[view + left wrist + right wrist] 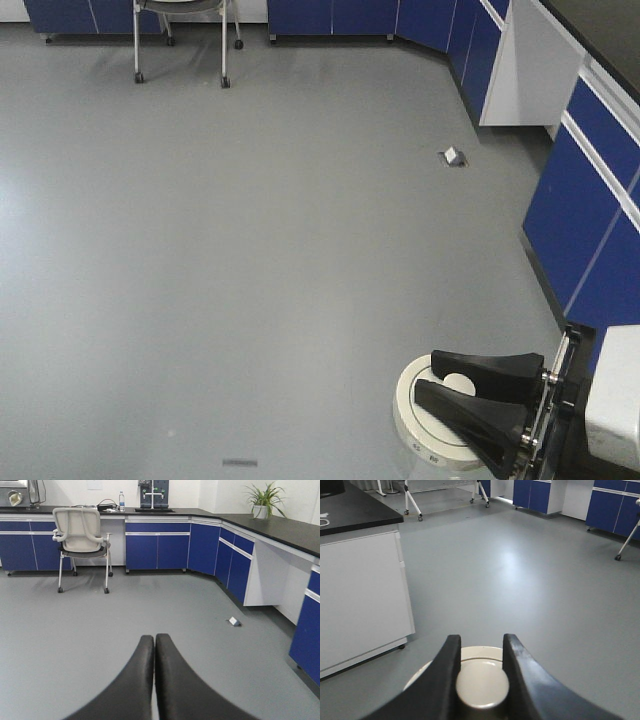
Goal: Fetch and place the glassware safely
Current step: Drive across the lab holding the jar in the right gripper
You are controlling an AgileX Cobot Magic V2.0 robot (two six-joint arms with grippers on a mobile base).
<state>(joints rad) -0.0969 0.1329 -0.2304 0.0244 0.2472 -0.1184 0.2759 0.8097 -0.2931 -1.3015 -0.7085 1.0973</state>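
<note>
- Jar (pixel 412 425): you will find it at the lower right of the front view, over the grey floor (pixel 250 250). Only its round cream-white lid shows, with small marks near the rim. The glass beneath is hidden.
- Right end effector (pixel 481 644): at the bottom centre of your right wrist view, its two black fingers sit one on each side of the lid's central knob, pinching it. The wide lid spreads out under them.
- Left end effector (pixel 154 638): at the bottom centre of your left wrist view, the fingers are pressed together with nothing between them, pointing out over bare floor.
- Chair (pixel 80 530): pale, on castors, upper left of the left wrist view, in front of the blue cabinets (pixel 157 550).
- Counter (pixel 280 527): black top, running along the upper right of that view. It carries a potted plant (pixel 262 502).
- Bottle (pixel 121 501): clear, standing upright on the back counter at upper centre-left.
- Small white item (pixel 453 155): lying on the floor, right of centre in the front view, near the cabinet corner. You cannot tell what it is.
</note>
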